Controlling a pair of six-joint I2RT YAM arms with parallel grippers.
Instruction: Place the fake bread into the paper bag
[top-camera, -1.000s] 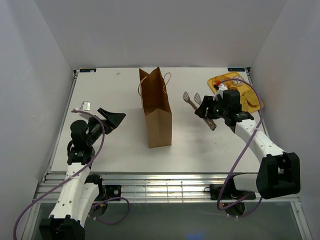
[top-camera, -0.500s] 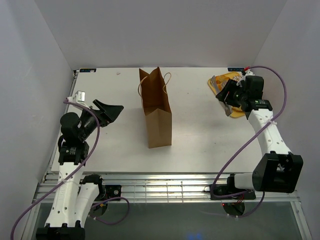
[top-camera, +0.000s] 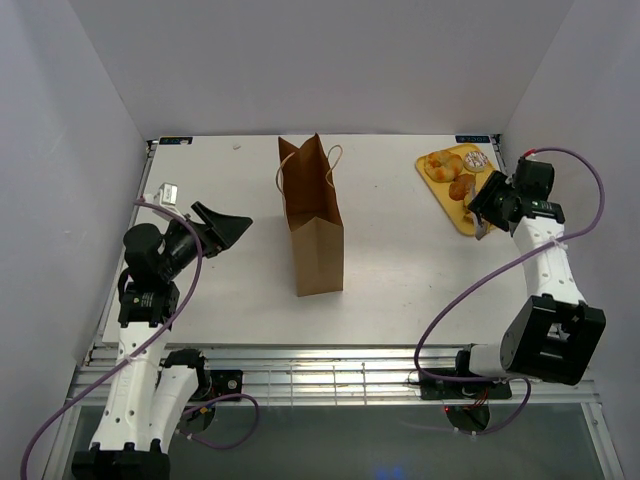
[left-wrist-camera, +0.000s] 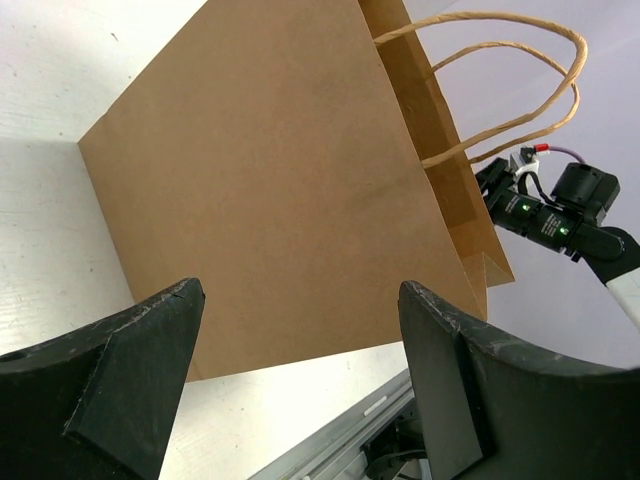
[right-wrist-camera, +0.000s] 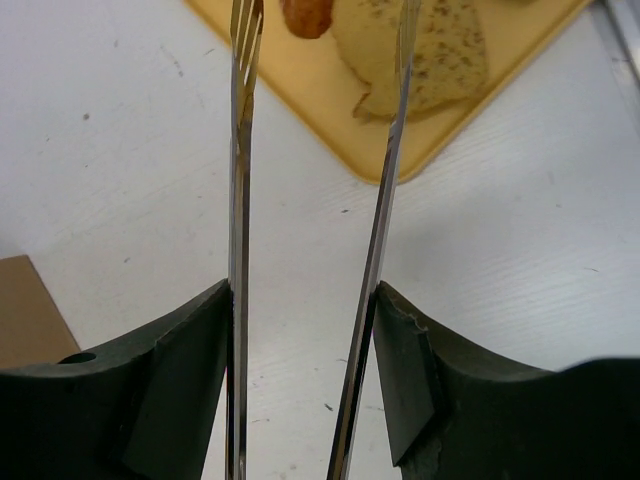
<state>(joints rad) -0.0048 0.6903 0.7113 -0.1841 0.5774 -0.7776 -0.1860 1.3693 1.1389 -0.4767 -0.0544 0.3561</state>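
The brown paper bag (top-camera: 315, 225) stands upright and open at the table's middle, and it fills the left wrist view (left-wrist-camera: 280, 190). The fake bread lies on a yellow tray (top-camera: 447, 200) at the far right: golden rolls (top-camera: 441, 164) and a darker piece (top-camera: 461, 186). My right gripper (top-camera: 490, 205) is shut on metal tongs (right-wrist-camera: 240, 150), whose open tips reach over the tray's near corner (right-wrist-camera: 330, 110), beside a flat toast slice (right-wrist-camera: 430, 50) and a brown roll (right-wrist-camera: 305, 15). My left gripper (top-camera: 230, 228) is open and empty, left of the bag, facing its side (left-wrist-camera: 300, 290).
The bag's twisted handles (left-wrist-camera: 520, 90) stick up at its top. Grey walls close in the table on the left, back and right. A metal rail (top-camera: 320, 375) runs along the near edge.
My right arm has swung with the tongs from the table's middle right to the yellow tray. My left arm has lifted and shifted a little, still open toward the bag.
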